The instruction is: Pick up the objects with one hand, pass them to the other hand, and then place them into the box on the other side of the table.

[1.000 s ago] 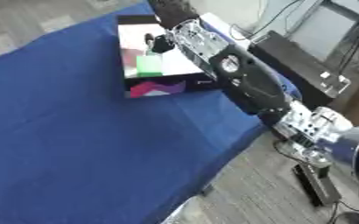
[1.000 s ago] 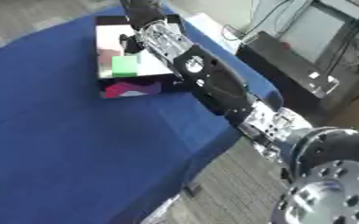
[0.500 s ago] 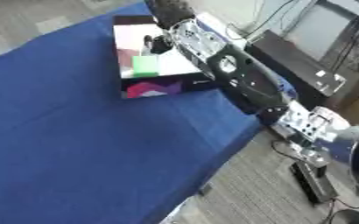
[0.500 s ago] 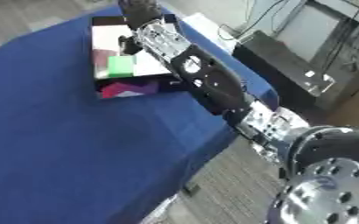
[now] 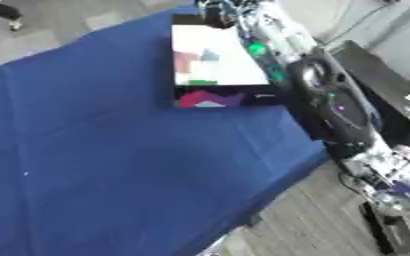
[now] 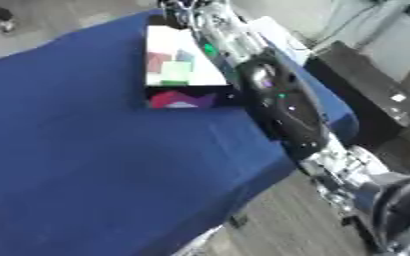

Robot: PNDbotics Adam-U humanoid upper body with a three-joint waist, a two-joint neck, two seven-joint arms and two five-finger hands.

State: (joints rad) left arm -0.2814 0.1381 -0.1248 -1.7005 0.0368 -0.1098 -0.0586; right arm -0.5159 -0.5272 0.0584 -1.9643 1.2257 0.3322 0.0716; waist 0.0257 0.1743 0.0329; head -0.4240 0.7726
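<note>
My right hand (image 6: 184, 9) reaches past the box (image 5: 215, 62) on the blue worktop (image 5: 112, 165); I cannot tell how its fingers stand.

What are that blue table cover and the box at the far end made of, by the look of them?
The blue table cover looks like matte cloth: it shows soft creases and drapes over the table's edge. The box seems to be printed cardboard, with flat, thin walls, a white inside and a dark front bearing colourful shapes; plastic cannot be ruled out.
</note>
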